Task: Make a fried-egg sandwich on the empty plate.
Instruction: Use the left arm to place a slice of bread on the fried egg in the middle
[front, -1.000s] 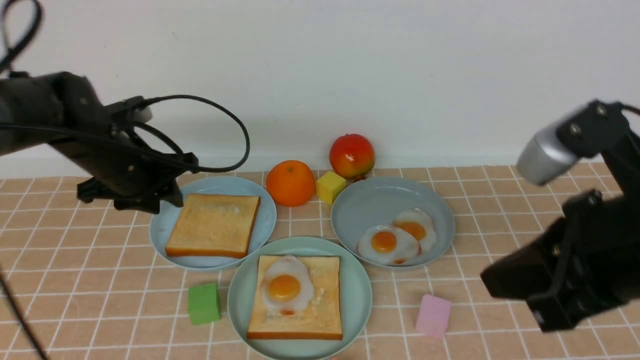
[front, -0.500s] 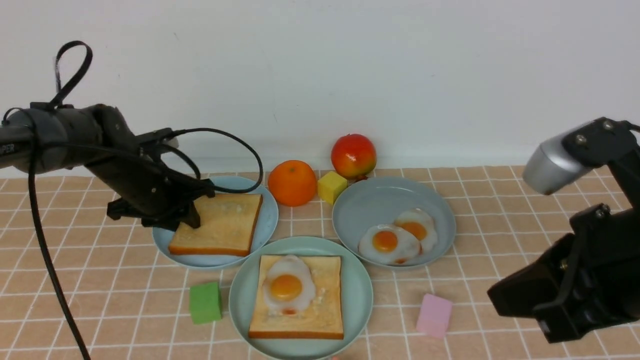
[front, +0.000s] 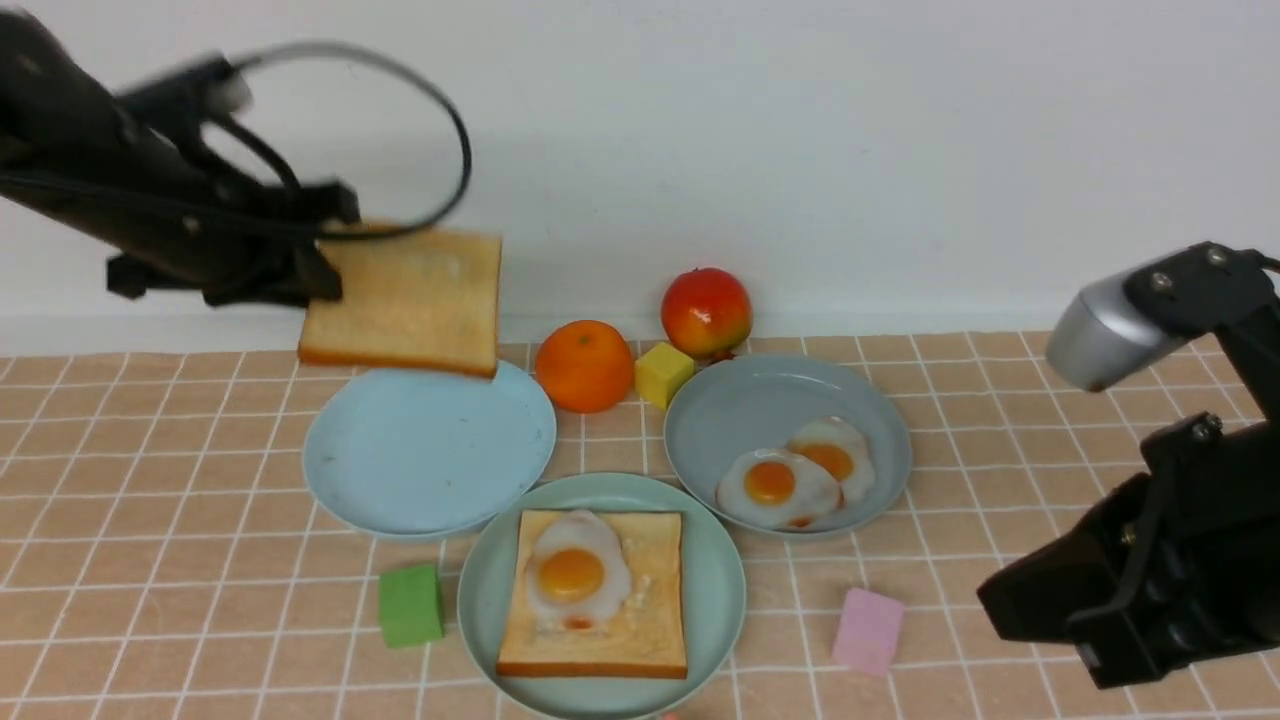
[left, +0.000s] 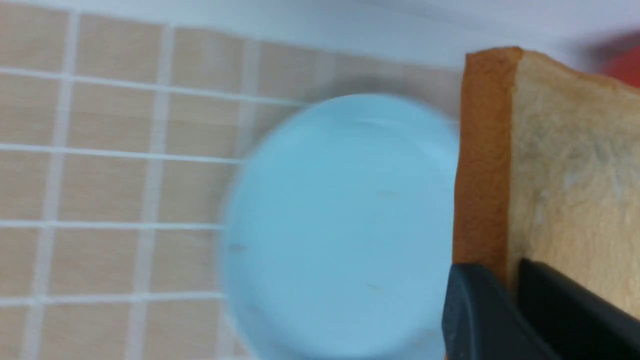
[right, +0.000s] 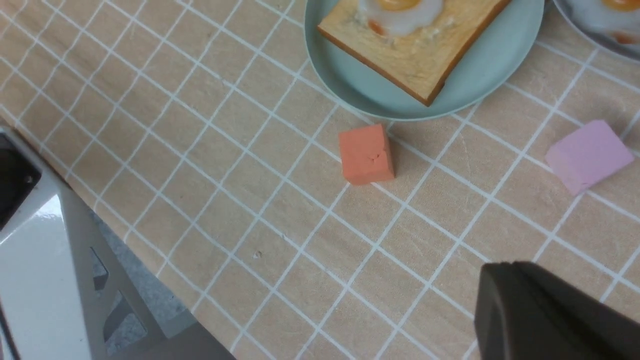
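My left gripper (front: 325, 265) is shut on the edge of a golden toast slice (front: 410, 300) and holds it in the air above the far rim of the bare sky-blue plate (front: 420, 450). In the left wrist view both fingers (left: 480, 300) clamp the brown-crusted toast (left: 565, 170) over that plate (left: 340, 225). The mint-green plate (front: 720, 590) at the front carries a second toast slice (front: 640, 620) with a fried egg (front: 572, 575) on top. My right gripper (front: 990, 600) hangs shut and empty at the right, its tip (right: 492, 272) over bare cloth.
A grey-blue dish (front: 760, 410) holds two more fried eggs (front: 775, 487). Behind the plates sit an orange (front: 582, 365), a red fruit (front: 705, 310) and a yellow cube (front: 660, 373). A green cube (front: 409, 605), pink block (front: 867, 630) and orange-red cube (right: 366, 154) lie nearby.
My left gripper closed on the toast's edge and lifted it off the sky-blue plate, almost straight up. The right arm has barely moved.
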